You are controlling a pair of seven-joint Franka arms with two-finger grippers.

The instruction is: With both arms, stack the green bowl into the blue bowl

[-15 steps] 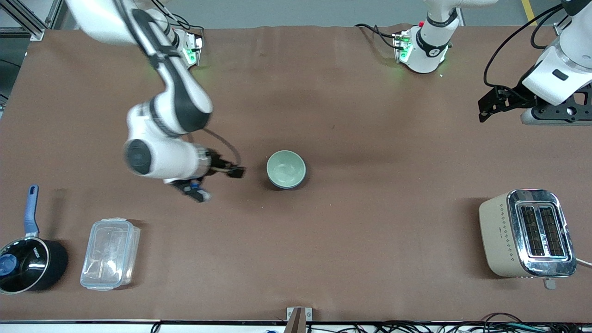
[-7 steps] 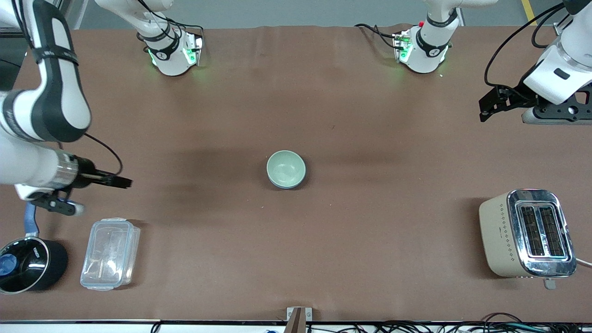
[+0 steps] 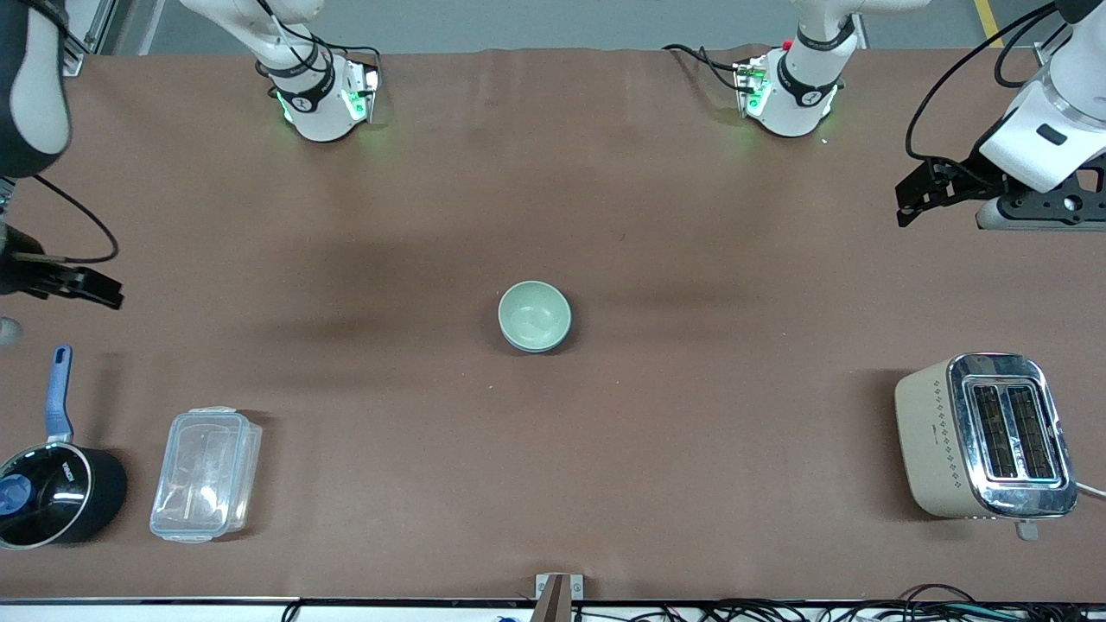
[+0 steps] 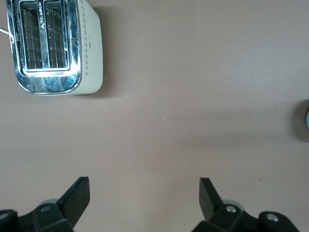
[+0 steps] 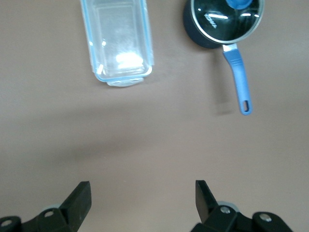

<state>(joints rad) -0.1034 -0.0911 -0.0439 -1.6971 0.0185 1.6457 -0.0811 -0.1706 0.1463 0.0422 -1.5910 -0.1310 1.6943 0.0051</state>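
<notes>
You get one high front camera looking steeply down across the brown table [image 3: 691, 216] toward both arm bases along its top edge. Each wrist camera looks straight down past its own black fingertips. The left wrist view shares the cream-and-chrome two-slot toaster [image 4: 53, 46] with the front view; the right wrist view shares the clear plastic lidded container [image 5: 118, 41] and black blue-handled saucepan [image 5: 224, 21].

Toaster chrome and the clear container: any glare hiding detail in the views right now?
Left wrist view: toaster chrome shines, but the slots stay readable. Right wrist view: a bright spot washes out part of the clear container. Front view: even light, soft shadows only.
</notes>
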